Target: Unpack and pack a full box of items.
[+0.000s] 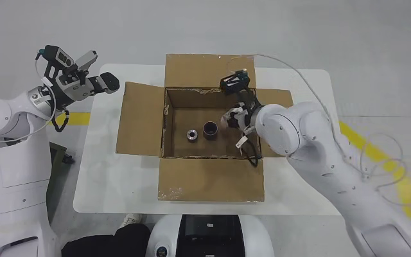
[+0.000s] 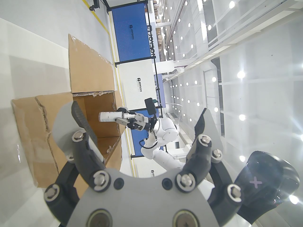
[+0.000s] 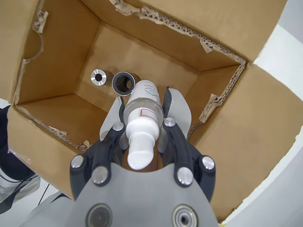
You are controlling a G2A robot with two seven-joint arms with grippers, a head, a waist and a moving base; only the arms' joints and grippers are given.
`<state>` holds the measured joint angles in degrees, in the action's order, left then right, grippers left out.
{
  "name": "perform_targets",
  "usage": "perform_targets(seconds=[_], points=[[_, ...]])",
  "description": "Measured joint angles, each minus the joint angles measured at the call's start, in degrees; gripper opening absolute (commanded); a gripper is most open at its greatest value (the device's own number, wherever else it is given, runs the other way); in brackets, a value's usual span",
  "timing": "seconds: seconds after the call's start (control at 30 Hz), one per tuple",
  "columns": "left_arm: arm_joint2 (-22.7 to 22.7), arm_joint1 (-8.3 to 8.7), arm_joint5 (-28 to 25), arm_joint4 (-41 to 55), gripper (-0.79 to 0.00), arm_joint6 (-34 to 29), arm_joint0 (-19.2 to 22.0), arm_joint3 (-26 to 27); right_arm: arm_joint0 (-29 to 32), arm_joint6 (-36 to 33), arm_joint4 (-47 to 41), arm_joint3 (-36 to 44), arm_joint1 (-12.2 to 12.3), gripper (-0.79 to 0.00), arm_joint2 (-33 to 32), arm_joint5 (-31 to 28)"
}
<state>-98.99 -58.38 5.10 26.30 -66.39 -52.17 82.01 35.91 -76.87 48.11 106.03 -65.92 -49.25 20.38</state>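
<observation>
Right hand (image 3: 144, 99) is gripping a white bottle (image 3: 142, 116) over the open box (image 3: 146, 48) holding two metal cylinders (image 3: 99, 77); left hand (image 1: 106, 82) is hovering released at the tabletop's (image 1: 302, 83) edge.

White rounded-corner table (image 1: 96, 186), open cardboard box (image 1: 212, 182) standing at its centre (flaps (image 1: 140, 119) splayed toward twelve, three, six, nine o'clock)

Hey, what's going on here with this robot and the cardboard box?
The right gripper is shut on a white bottle, holding it at the mouth of the open cardboard box on the table. A shiny metal cylinder and a dark cylinder stand side by side on the box floor. The left gripper is open and empty, off beside the box.
</observation>
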Motion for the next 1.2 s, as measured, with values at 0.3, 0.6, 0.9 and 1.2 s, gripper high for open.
perform_targets(seconds=[0.3, 0.6, 0.9, 1.2], points=[[0.0, 0.00, 0.0, 0.0, 0.000, 0.0, 0.0, 0.0, -2.1, -1.5, -2.1, -6.1, -1.3, -0.785, 2.5, -1.5], [0.0, 0.00, 0.0, 0.0, 0.000, 0.0, 0.0, 0.0, -5.9, -3.3, -2.8, -13.7, -3.2, -0.785, 6.5, -2.6], [0.0, 0.00, 0.0, 0.0, 0.000, 0.0, 0.0, 0.0, -6.2, -1.9, -3.8, -18.2, -4.6, -0.785, 7.9, -1.2], [0.0, 0.00, 0.0, 0.0, 0.000, 0.0, 0.0, 0.0, -5.8, -1.8, -3.1, -20.1, -5.4, -0.517, 8.8, -0.9]])
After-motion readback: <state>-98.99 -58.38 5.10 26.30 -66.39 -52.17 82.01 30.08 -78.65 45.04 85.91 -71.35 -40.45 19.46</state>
